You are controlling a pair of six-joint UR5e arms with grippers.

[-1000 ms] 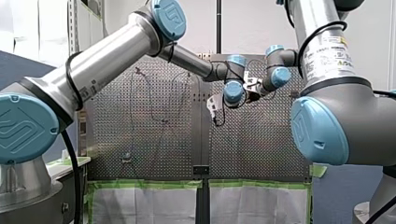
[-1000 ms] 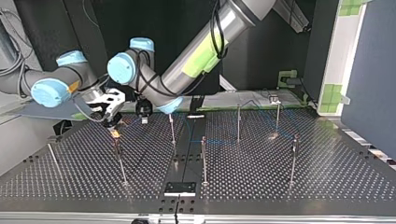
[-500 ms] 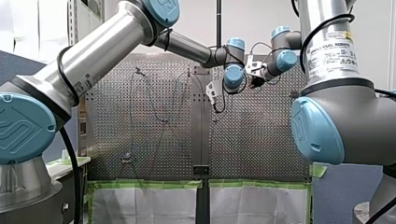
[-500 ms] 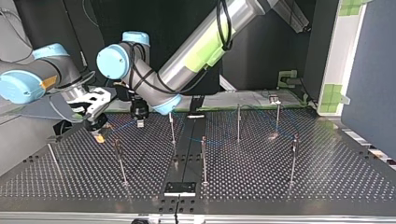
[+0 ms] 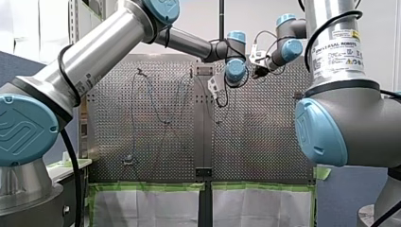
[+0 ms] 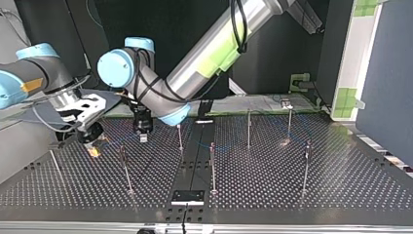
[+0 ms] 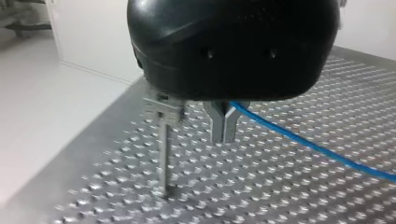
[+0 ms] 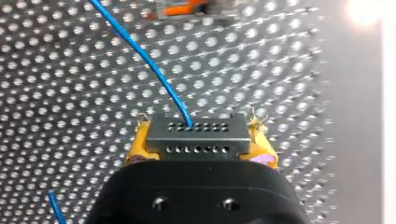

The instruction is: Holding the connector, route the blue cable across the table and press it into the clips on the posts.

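Note:
In the right wrist view, my right gripper (image 8: 201, 140) is shut with its yellow pads (image 8: 137, 144) on a grey connector (image 8: 198, 137) with rows of small holes. The blue cable (image 8: 149, 65) leaves the connector's top and runs off over the perforated table. The left wrist view has my left gripper (image 7: 224, 128) shut on the blue cable (image 7: 299, 140), which trails away to one side just above the table. A thin post with a clip (image 7: 163, 140) stands beside these fingers. At the top view's left, my right gripper (image 6: 92, 141) hangs next to my left gripper (image 6: 141, 132).
Several thin posts stand on the table in the top view, among them post (image 6: 125, 168), post (image 6: 212, 165) and post (image 6: 306, 163). A black plate (image 6: 187, 196) lies at the near edge. An orange part (image 8: 182, 7) lies ahead of the connector.
Both grippers have moved toward the top view's left, the right one farther and higher above the table. In the front view both have shifted upward along the board.

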